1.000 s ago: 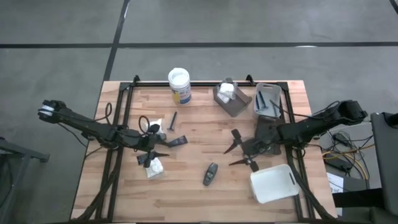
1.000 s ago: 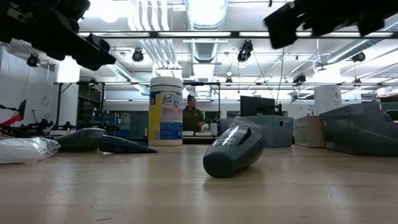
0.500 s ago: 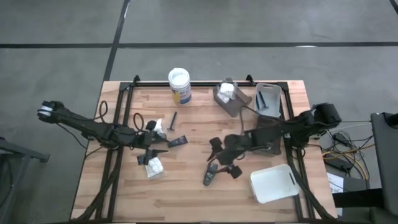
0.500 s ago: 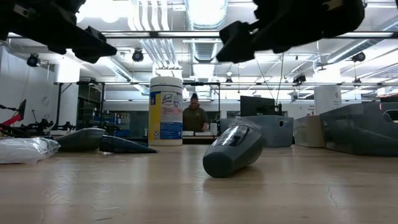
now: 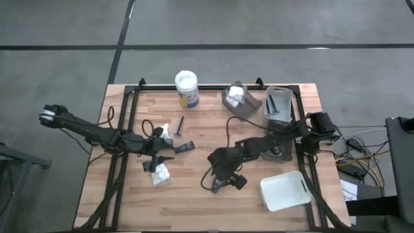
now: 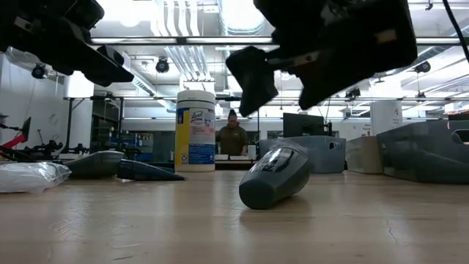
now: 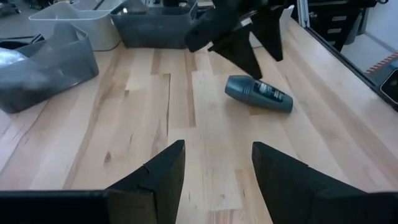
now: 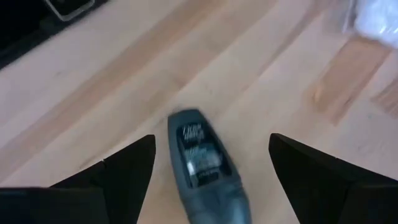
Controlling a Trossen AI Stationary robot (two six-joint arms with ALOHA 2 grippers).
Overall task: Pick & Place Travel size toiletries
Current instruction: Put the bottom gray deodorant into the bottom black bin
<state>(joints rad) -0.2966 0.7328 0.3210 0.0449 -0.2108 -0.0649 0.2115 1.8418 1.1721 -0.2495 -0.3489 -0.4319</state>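
Dark fingers of the right gripper (image 5: 223, 177) stand spread wide and hold nothing, poised over the dark grey oval bottle (image 5: 218, 184) that lies on its side on the light wooden desk (image 5: 194, 200), one finger to each side of it in the right wrist view. Beyond that, the white rectangular tray (image 5: 283, 190) sits near the desk's right front corner, with two grey trays (image 5: 279, 103) along the far edge. Across the desk, the left gripper (image 5: 167, 156) hangs with its fingers parted and empty, between a white puffy packet (image 5: 160, 173) and a flat dark sachet (image 5: 184, 147). A white-lidded jar (image 5: 186, 87) stands at the far edge.
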